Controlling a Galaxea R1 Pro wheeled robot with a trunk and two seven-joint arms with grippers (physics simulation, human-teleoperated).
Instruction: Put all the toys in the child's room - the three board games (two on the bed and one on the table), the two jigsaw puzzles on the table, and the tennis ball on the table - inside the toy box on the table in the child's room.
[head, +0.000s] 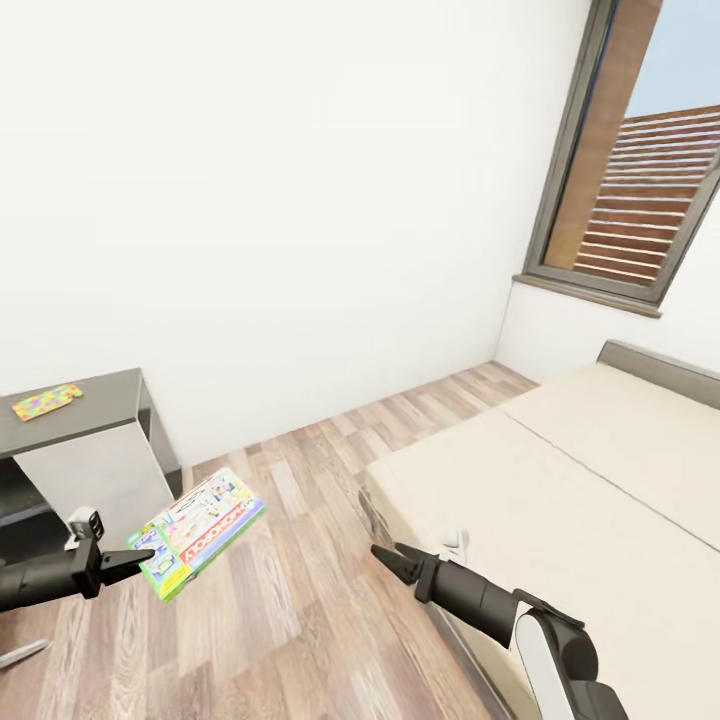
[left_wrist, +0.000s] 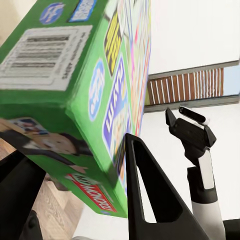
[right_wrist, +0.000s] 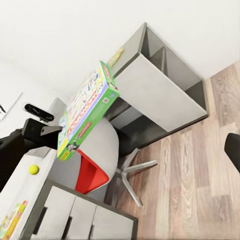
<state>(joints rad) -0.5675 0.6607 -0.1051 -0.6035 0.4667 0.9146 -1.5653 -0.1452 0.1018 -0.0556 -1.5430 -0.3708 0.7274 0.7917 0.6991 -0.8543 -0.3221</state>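
Head view: the left gripper (head: 140, 557) pinches the Monopoly box (head: 198, 533) by its near edge, above the floor (head: 300, 600). Right gripper (head: 385, 560) looks open, empty. 1 jigsaw (head: 46, 402) lies at the desk's (head: 100, 400) corner.

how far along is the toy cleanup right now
Early on. In hand: the left gripper holds the Monopoly board game over the floor. The bed shows no games. Left: a jigsaw puzzle lies on the dark desk, and the tennis ball sits on the table.
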